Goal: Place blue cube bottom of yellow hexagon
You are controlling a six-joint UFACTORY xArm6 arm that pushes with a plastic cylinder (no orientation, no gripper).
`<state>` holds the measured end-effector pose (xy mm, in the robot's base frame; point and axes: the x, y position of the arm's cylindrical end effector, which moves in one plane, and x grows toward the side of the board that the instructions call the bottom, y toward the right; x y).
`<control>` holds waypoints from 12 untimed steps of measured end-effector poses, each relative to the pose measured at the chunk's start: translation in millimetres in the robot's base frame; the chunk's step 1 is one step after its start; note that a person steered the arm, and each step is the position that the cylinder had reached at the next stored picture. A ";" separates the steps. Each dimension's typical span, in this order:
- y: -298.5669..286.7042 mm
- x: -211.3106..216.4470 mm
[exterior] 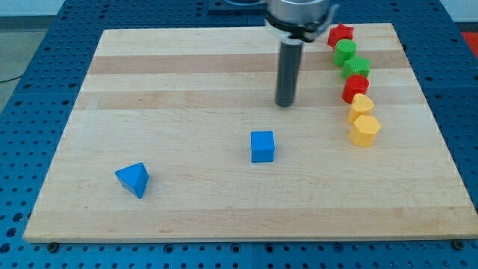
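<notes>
The blue cube [262, 146] sits on the wooden board [187, 90] near its middle, toward the view's bottom. The yellow hexagon [364, 130] lies at the view's right, the lowest block of a column. My tip [284, 103] rests on the board above and slightly right of the blue cube, apart from it, and well left of the yellow hexagon.
The column at the right holds, from the top, a red star [340, 34], a green block [345, 51], another green block [356, 66], a red block [355, 87] and two yellow blocks [361, 105]. A blue triangular block [134, 178] lies at the bottom left.
</notes>
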<state>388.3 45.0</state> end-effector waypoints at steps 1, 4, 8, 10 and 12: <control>-18.7 -4.0; -84.5 40.3; -46.4 113.2; -41.8 110.3; -41.8 107.9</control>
<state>496.3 3.2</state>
